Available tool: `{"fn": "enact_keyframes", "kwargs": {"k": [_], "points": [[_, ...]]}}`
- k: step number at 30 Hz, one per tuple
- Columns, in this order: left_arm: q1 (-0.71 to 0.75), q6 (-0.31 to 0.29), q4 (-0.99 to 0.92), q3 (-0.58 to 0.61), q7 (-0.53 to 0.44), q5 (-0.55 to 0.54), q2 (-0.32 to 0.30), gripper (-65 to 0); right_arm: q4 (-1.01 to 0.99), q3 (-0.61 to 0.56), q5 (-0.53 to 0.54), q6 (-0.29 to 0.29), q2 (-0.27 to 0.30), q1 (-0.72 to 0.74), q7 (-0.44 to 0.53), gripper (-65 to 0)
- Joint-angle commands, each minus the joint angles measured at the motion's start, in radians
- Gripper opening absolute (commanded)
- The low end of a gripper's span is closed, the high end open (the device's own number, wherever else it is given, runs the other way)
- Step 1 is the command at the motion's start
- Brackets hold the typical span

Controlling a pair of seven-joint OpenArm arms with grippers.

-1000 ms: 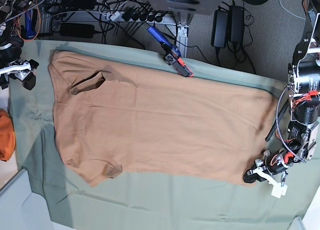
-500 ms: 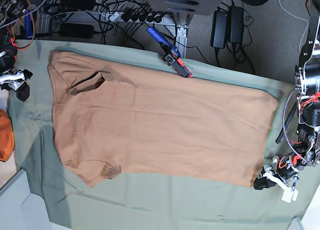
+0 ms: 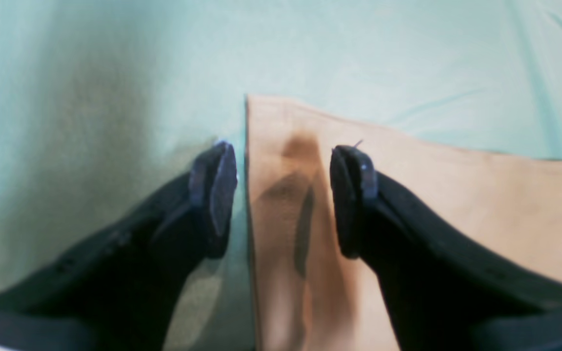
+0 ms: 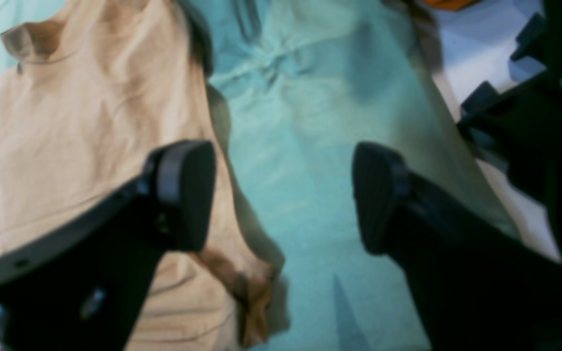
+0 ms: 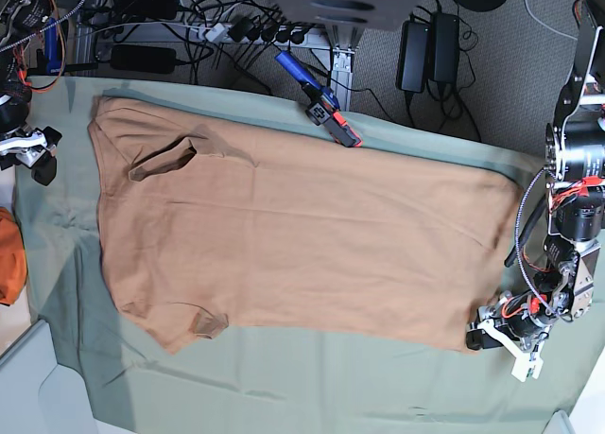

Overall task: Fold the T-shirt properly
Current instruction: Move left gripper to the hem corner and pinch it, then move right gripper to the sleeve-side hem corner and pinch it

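We hold the left gripper (image 3: 283,195) with jaws parted astride the T-shirt (image 5: 302,245) hem corner for pinching, while the right gripper (image 4: 281,195) waits with jaws wide beside the sleeve.

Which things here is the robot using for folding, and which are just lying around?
For the job:
- T-shirt
- left gripper, open at the shirt's corner
- right gripper, open, off the shirt

Just lying about:
- green cloth under the shirt
- orange thing
- blue tool
- cables
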Motion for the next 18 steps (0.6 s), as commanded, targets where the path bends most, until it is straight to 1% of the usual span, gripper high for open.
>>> {"fn": "enact_keyframes", "kwargs": {"k": [1, 5, 7, 12, 14, 16, 18], "points": [[-0.024, 0.018, 0.013, 0.002, -0.01, 0.01, -0.009, -30.1, 0.015, 0.011, 0.005, 0.058, 0.027, 0.004, 0.038, -20.7], [-0.024, 0.018, 0.013, 0.005, 0.01, 0.009, -0.006, -30.2, 0.015, 0.011, 0.005, 0.058, 0.027, 0.002, 0.038, -20.7], [-0.024, 0.003, 0.013, 0.005, 0.035, -0.004, -0.003, -30.2, 0.015, 0.011, 0.009, 0.058, 0.027, 0.003, 0.038, -20.7], [-0.024, -0.114, 0.014, 0.004, 0.072, -0.123, 0.0, -30.2, 0.015, 0.011, 0.011, 0.058, 0.027, 0.002, 0.038, -20.7], [-0.024, -0.137, 0.014, 0.005, 0.084, -0.154, 0.003, -30.2, 0.015, 0.011, 0.011, 0.058, 0.027, 0.002, 0.038, -20.7], [-0.024, -0.155, 0.014, 0.004, 0.089, -0.161, 0.008, -30.2, 0.015, 0.011, 0.011, 0.058, 0.027, 0.002, 0.038, -20.7], [-0.024, -0.157, 0.014, 0.004, 0.089, -0.161, 0.011, -30.2, 0.015, 0.011, 0.011, 0.058, 0.027, 0.002, 0.038, -20.7]]}}
